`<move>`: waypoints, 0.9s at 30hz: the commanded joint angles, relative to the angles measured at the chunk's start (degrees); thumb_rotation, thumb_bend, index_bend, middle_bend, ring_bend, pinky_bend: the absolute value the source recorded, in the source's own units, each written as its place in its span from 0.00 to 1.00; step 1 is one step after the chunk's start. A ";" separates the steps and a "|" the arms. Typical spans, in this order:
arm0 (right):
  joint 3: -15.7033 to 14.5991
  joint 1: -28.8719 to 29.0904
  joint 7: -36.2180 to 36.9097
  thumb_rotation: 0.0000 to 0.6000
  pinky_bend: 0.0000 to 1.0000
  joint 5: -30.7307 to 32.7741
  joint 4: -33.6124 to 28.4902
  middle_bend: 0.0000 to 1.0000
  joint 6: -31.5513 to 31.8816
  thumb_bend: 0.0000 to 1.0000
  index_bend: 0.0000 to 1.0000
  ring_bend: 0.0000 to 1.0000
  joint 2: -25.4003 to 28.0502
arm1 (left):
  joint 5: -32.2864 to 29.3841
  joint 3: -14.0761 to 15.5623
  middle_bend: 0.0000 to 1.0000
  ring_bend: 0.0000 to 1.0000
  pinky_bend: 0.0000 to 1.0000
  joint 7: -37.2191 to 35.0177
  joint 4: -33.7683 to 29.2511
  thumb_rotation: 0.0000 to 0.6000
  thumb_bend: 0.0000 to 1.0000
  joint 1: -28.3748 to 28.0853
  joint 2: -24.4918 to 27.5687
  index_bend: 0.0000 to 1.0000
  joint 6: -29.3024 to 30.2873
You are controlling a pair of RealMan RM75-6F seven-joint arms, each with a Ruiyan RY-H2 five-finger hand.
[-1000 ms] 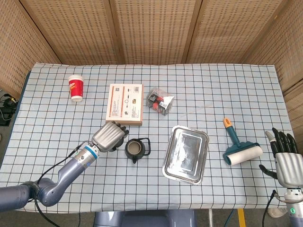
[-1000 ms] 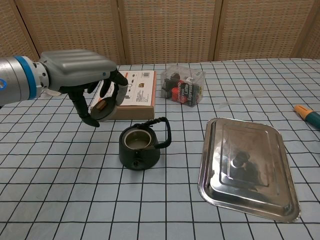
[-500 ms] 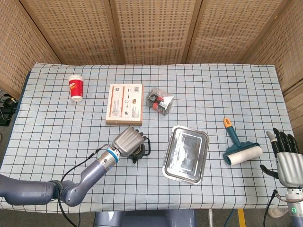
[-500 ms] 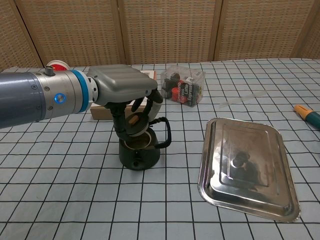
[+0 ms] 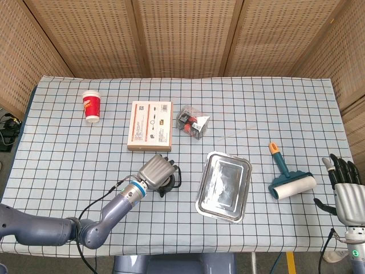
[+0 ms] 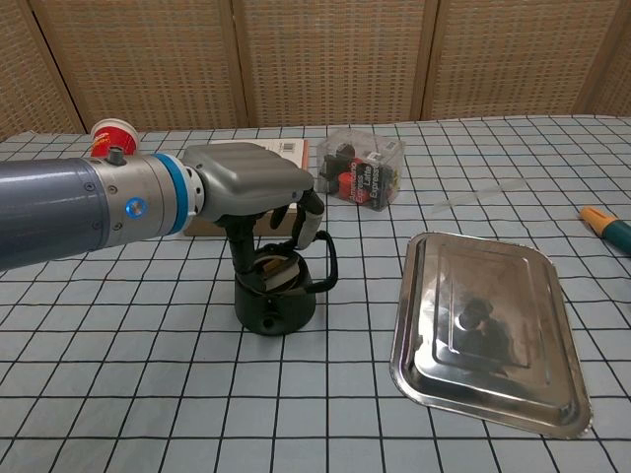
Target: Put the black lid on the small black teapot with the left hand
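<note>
The small black teapot stands on the checked cloth left of centre, its handle upright. My left hand hovers right over it and grips the black lid, which sits tilted at the pot's opening between the fingers. From the head camera, the left hand covers most of the teapot, and only the handle, the spout and part of the body show. My right hand is at the table's near right corner, fingers spread and holding nothing.
A steel tray lies upside down right of the teapot. Behind the pot are a flat cardboard box and a clear plastic pack. A red paper cup stands far left; a lint roller lies at the right.
My left hand carried the lid rightwards from in front of the box to above the teapot, then lowered it to the pot's opening. The right hand stayed put.
</note>
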 commanded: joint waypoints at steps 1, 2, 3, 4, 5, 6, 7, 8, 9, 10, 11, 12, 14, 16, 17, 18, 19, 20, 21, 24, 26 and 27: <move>-0.01 -0.05 0.14 1.00 0.00 0.01 -0.06 0.00 0.02 0.00 0.00 0.00 0.10 | -0.28 0.40 0.17 0.16 0.29 -0.05 -0.27 1.00 0.00 -0.33 0.21 0.34 0.40; -0.01 -0.05 0.15 1.00 0.00 0.02 -0.07 0.00 0.03 0.00 0.00 0.00 0.12 | -0.17 0.44 0.14 0.14 0.26 -0.22 -0.46 1.00 0.00 -0.39 0.31 0.32 0.48; -0.01 -0.05 0.14 1.00 0.00 0.02 -0.06 0.00 0.04 0.00 0.00 0.00 0.14 | 0.11 0.44 0.12 0.12 0.24 -0.46 -0.64 1.00 0.00 -0.41 0.44 0.31 0.65; 0.00 -0.05 0.13 1.00 0.00 0.02 -0.05 0.00 0.04 0.00 0.00 0.00 0.14 | 0.55 0.44 0.11 0.12 0.24 -0.75 -0.78 1.00 0.00 -0.40 0.56 0.29 0.87; 0.01 -0.05 0.17 1.00 0.00 0.05 -0.07 0.00 0.03 0.00 0.00 0.00 0.17 | 1.66 0.32 0.09 0.11 0.23 -1.40 -0.94 1.00 0.00 -0.28 0.70 0.27 1.37; 0.02 -0.05 0.22 1.00 0.00 0.06 -0.10 0.00 0.04 0.00 0.00 0.00 0.19 | 2.32 0.31 0.08 0.10 0.22 -1.92 -1.07 1.00 0.00 -0.16 0.81 0.25 1.62; 0.04 -0.06 0.29 1.00 0.00 0.04 -0.15 0.00 0.09 0.00 0.00 0.00 0.24 | 3.42 0.21 0.07 0.09 0.22 -2.75 -1.44 1.00 0.00 0.06 1.15 0.24 2.04; 0.04 -0.07 0.35 1.00 0.00 0.01 -0.19 0.00 0.13 0.00 0.00 0.00 0.28 | 4.25 0.14 0.06 0.08 0.22 -3.35 -1.76 1.00 0.00 0.23 1.45 0.23 2.34; 0.05 -0.09 0.41 1.00 0.00 -0.01 -0.23 0.00 0.17 0.00 0.00 0.00 0.31 | 5.18 0.07 0.06 0.08 0.21 -4.06 -2.15 1.00 0.02 0.45 1.82 0.22 2.62; 0.04 -0.11 0.49 1.00 0.00 -0.06 -0.29 0.00 0.23 0.00 0.00 0.00 0.37 | 6.52 0.01 0.06 0.07 0.21 -5.36 -2.83 1.00 0.07 0.86 2.44 0.21 2.90; 0.04 -0.12 0.51 1.00 0.00 -0.07 -0.31 0.00 0.25 0.00 0.00 0.00 0.38 | 6.95 0.02 0.06 0.07 0.20 -5.83 -3.08 1.00 0.20 1.01 2.67 0.21 2.95; 0.04 -0.14 0.53 1.00 0.00 -0.11 -0.34 0.00 0.30 0.00 0.00 0.00 0.42 | 7.74 0.04 0.06 0.07 0.20 -6.94 -3.82 1.00 0.41 1.37 3.33 0.21 2.94; 0.01 -0.19 0.58 1.00 0.00 -0.24 -0.45 0.00 0.44 0.00 0.00 0.00 0.49 | 8.80 0.48 0.08 0.08 0.21 -8.99 -5.75 1.00 0.76 2.09 5.23 0.24 2.32; -0.03 -0.24 0.65 1.00 0.00 -0.40 -0.57 0.00 0.60 0.00 0.00 0.00 0.56 | 9.59 1.46 0.09 0.09 0.22 -10.69 -7.71 1.00 0.94 2.72 7.46 0.26 1.05; -0.04 -0.25 0.69 1.00 0.00 -0.47 -0.66 0.00 0.66 0.00 0.00 0.00 0.61 | 9.85 2.32 0.09 0.09 0.23 -11.53 -8.90 1.00 0.98 3.00 9.02 0.27 -0.05; -0.03 -0.26 0.70 1.00 0.00 -0.52 -0.70 0.00 0.70 0.00 0.00 0.00 0.65 | 9.85 2.94 0.10 0.09 0.24 -12.00 -9.64 1.00 1.00 3.14 9.95 0.28 -0.85; -0.03 -0.27 0.72 1.00 0.00 -0.54 -0.75 0.00 0.74 0.00 0.00 0.00 0.67 | 9.81 3.48 0.10 0.09 0.24 -12.34 -10.24 1.00 1.00 3.22 10.74 0.28 -1.51; -0.03 -0.27 0.73 1.00 0.00 -0.58 -0.83 0.00 0.78 0.00 0.00 0.00 0.71 | 9.75 4.27 0.10 0.10 0.25 -12.52 -10.88 1.00 1.00 3.28 11.68 0.28 -2.25; -0.03 -0.27 0.73 1.00 0.00 -0.64 -0.89 0.00 0.81 0.00 0.00 0.00 0.73 | 9.75 4.72 0.10 0.10 0.25 -12.42 -11.13 1.00 1.00 3.27 12.15 0.28 -2.55; -0.08 -0.29 0.67 1.00 0.00 -0.77 -0.99 0.00 0.89 0.00 0.00 0.00 0.76 | 10.37 6.62 0.10 0.10 0.25 -9.68 -10.80 1.00 1.00 3.09 12.75 0.28 -1.93; -0.14 -0.28 0.62 1.00 0.00 -0.89 -1.05 0.00 0.89 0.00 0.00 0.00 0.79 | 9.88 7.68 0.09 0.10 0.25 -8.20 -10.60 1.00 1.00 3.12 12.35 0.27 -1.37; -0.15 -0.28 0.60 1.00 0.00 -0.90 -1.06 0.00 0.88 0.00 0.00 0.00 0.79 | 9.49 7.96 0.09 0.10 0.25 -8.01 -10.61 1.00 1.00 3.15 12.14 0.26 -1.31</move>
